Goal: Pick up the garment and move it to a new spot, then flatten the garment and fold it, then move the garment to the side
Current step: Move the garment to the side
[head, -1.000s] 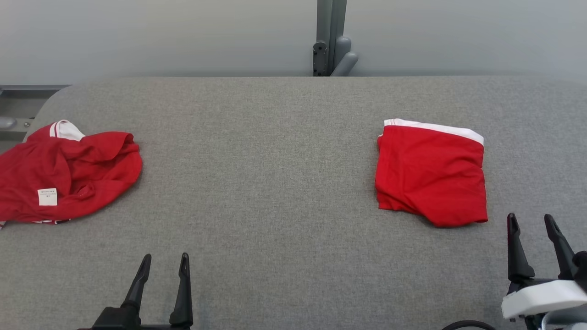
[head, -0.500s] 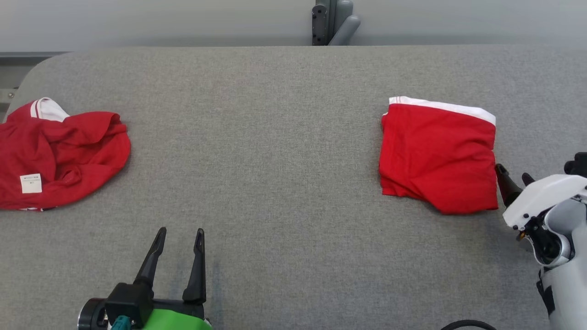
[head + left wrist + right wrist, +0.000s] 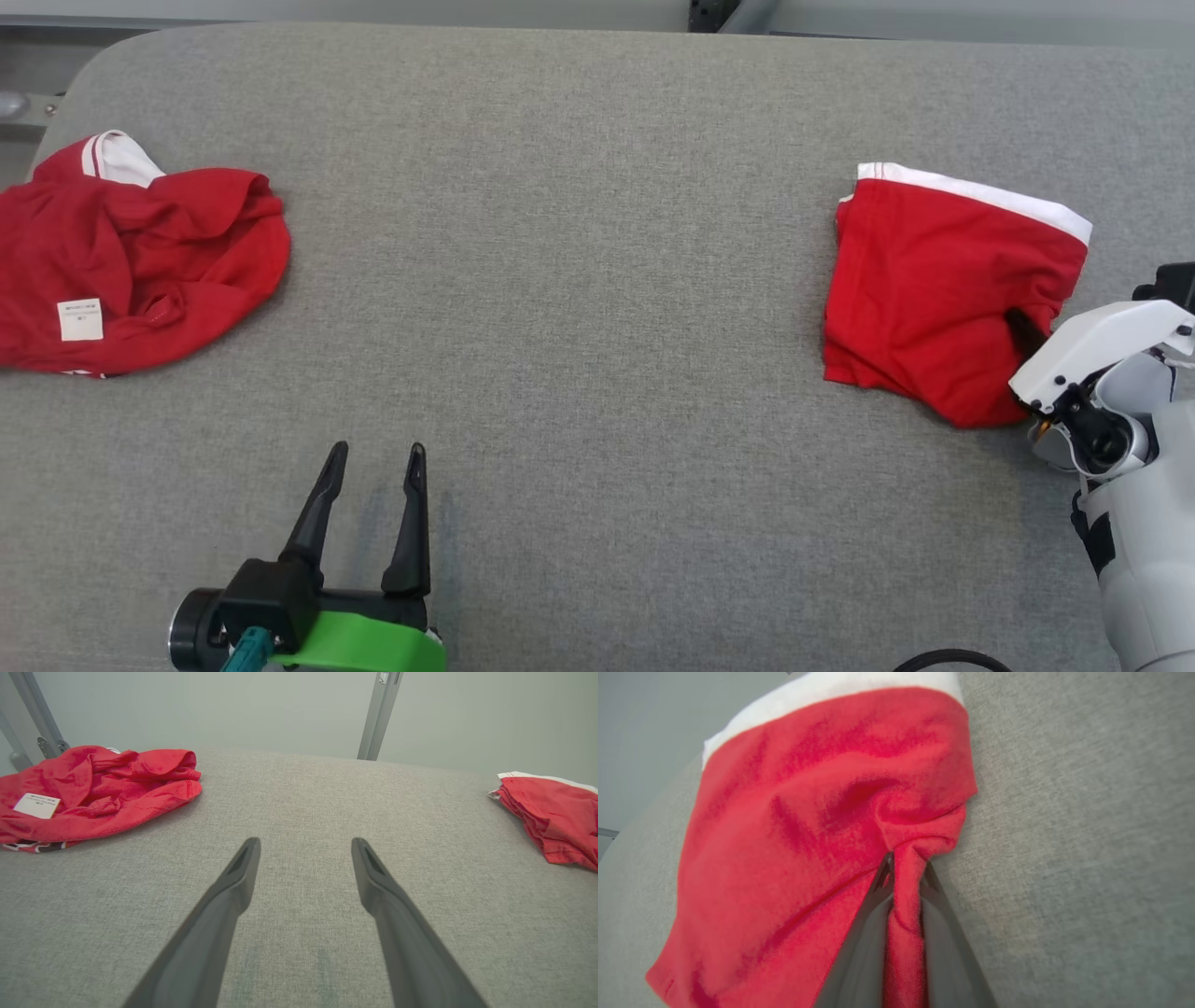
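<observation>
While its right gripper (image 3: 903,870) pinches a ridge of cloth at the near right edge of the folded red garment (image 3: 934,280), the robot works over a grey padded table (image 3: 579,233). The two dark fingers are closed tight on that bunched fold, which rises between them in the right wrist view. The rest of the garment lies flat on the table's right side, its white band (image 3: 980,191) along the far edge. The left gripper (image 3: 378,453) hovers low over bare table near the front, its fingers (image 3: 233,891) spread wide and holding nothing. A second, crumpled red garment (image 3: 149,252) with a white label (image 3: 79,319) lies at the far left, well apart from both grippers.

Since the gripped piece already looks folded, the step in hand appears to be the last one: taking hold to move it aside. The grip is on one edge only, so a high lift could let the layers fall open. A low, steady drag toward the side would likely keep the fold together.
</observation>
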